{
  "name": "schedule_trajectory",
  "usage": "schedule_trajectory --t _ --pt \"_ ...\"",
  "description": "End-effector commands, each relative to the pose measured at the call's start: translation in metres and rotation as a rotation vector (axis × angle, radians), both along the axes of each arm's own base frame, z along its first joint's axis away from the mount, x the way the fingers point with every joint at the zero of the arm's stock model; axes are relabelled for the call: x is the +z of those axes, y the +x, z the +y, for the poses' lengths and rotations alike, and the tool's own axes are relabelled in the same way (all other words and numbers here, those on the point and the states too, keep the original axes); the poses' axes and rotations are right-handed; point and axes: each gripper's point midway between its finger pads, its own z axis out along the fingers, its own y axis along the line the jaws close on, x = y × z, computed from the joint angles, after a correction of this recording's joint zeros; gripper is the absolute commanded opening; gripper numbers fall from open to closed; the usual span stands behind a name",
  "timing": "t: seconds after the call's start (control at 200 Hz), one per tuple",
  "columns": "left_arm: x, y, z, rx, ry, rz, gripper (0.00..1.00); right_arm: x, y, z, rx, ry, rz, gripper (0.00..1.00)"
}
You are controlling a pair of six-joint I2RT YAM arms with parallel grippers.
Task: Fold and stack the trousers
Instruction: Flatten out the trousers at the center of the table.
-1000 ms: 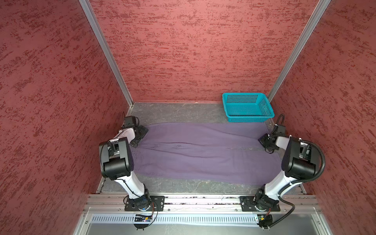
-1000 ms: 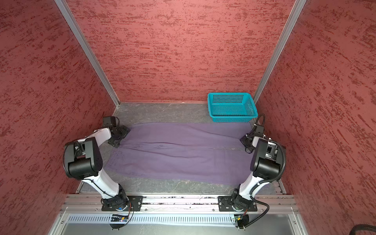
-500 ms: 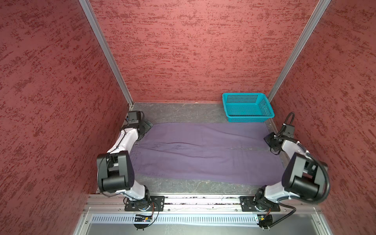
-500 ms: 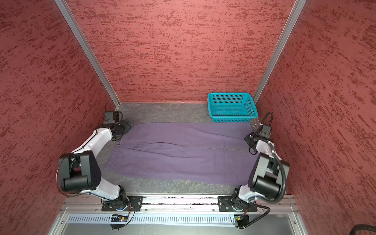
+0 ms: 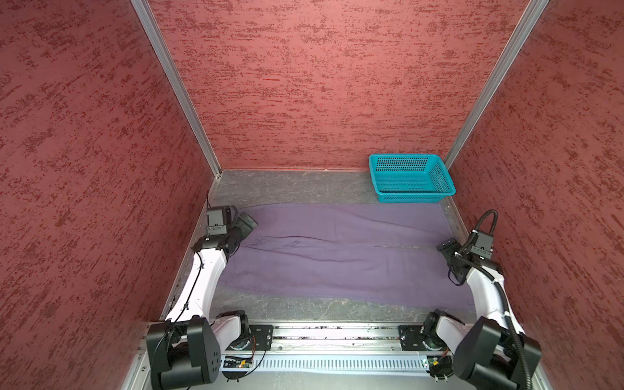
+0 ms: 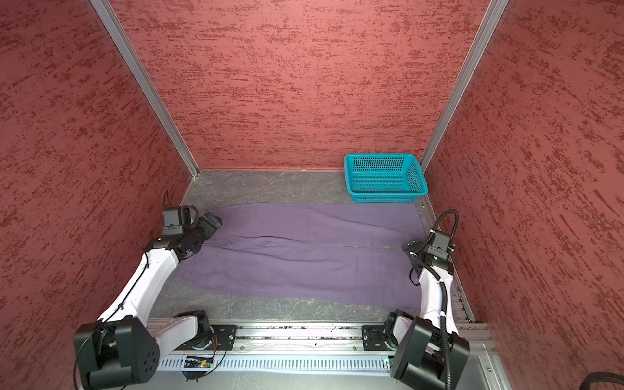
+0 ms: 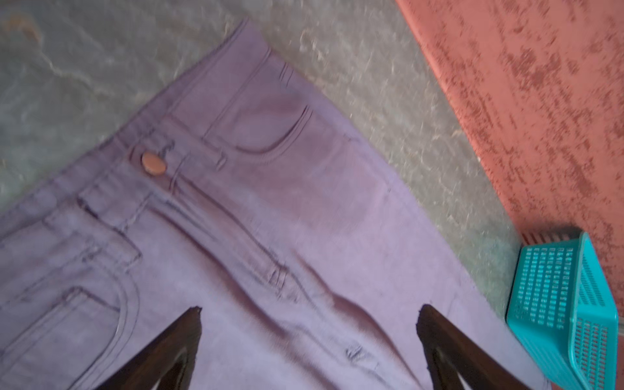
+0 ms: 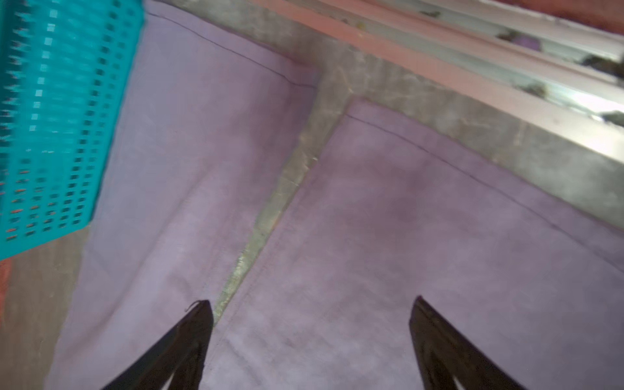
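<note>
Waistband (image 7: 94, 165) of the trousers (image 5: 337, 256) lies just ahead of the left gripper (image 5: 247, 221), which sits over the far corner of that end in both top views (image 6: 211, 219). Jaws are spread wide with nothing between them. In the left wrist view its two dark fingertips (image 7: 189, 320) stand over purple cloth below the fly. Whether they touch the cloth cannot be told. Copper button (image 7: 153, 163) lies ahead of them on the waistband, with a curved front pocket (image 7: 270, 135) to one side of it.

From that gripper the trousers run flat and full length across the grey table (image 5: 287, 189) toward the right gripper (image 5: 447, 244). The cloth is unfolded, both legs side by side, with a few long creases down the middle.

The right gripper is at the hem end, near the line where the two legs meet (image 6: 412, 244). It is released, jaws wide, and holds nothing. In the right wrist view (image 8: 312, 304) one fingertip (image 8: 199, 324) stands just beside the narrow strip of bare table between the legs. Both stitched hems lie ahead of it, stopping short of the metal side rail (image 8: 506, 50).

Teal mesh basket (image 5: 410, 197) stands beyond the right gripper in the far corner, just beside the far leg. Touching or not, cannot tell.
</note>
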Motion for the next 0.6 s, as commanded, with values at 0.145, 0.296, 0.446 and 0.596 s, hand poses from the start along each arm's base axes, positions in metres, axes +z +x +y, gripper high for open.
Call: schedule_trajectory --t 0.145,0.296,0.446,0.596 --pt "-0.004 -0.013 -0.004 -0.043 -0.037 -0.008 1.0 -0.007 -0.067 -0.027 -0.306 -0.099 0.211 0.99" --pt "-0.014 -0.014 -0.008 -0.053 -0.07 -0.003 1.0 0.009 -0.096 -0.037 -0.509 -0.162 0.159 0.99" --pt "-0.024 -0.013 -0.01 -0.06 -0.09 0.017 1.0 0.024 -0.108 -0.047 -0.621 -0.21 0.033 0.91" --pt "-0.029 -0.011 -0.013 -0.072 -0.114 0.027 1.0 0.017 -0.117 -0.049 -0.664 -0.204 0.038 0.91"
